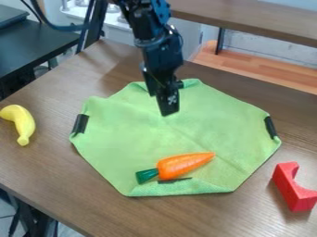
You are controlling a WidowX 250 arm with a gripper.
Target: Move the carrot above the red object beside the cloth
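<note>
While the claw (168, 105) hangs over the cloth (127, 132) on the side toward the table's (204, 215) back edge, its state, clenched or released, cannot be determined from the camera view. The carrot (184, 165) lies on the cloth toward the table's near edge; the red object (293, 189) stands apart, to its right. Assessment: carrot probably light, stiff and not fragile; smooth surface, liable to slip or roll. Recommended hold: across the thick orange body, clear of the fabric.
</note>
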